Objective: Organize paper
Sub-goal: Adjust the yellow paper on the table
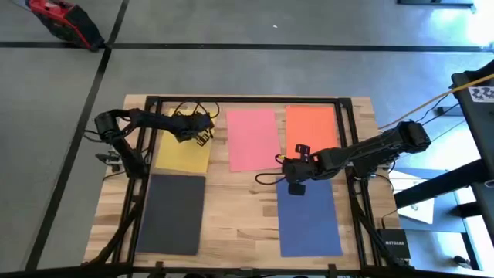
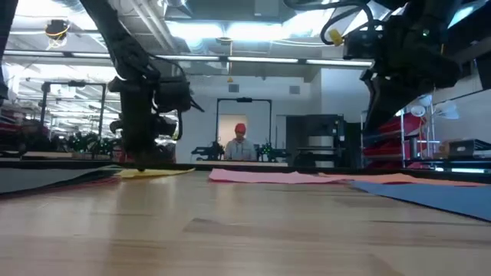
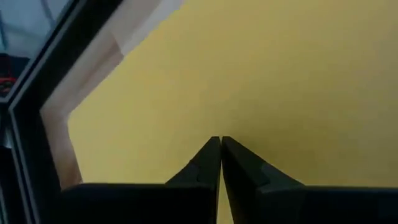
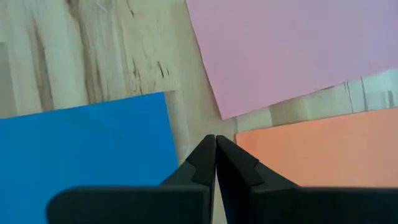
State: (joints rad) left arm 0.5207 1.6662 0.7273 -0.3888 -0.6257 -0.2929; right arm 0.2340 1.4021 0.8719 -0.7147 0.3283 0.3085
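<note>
Five sheets of paper lie out: one yellow (image 1: 184, 150), one pink (image 1: 252, 138), one orange (image 1: 311, 130), one blue (image 1: 308, 218), one black (image 1: 171, 214).

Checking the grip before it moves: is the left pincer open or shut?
Shut: the left pincer has its fingertips pressed together over the yellow paper.

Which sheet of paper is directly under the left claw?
The yellow sheet, at the table's far left. The left claw is over its right edge; the pink, orange, blue and black sheets lie elsewhere.

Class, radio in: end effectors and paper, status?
Left end effector shut, over yellow sheet. Right end effector shut, above bare wood between blue, pink, orange. Nothing blocking.
</note>
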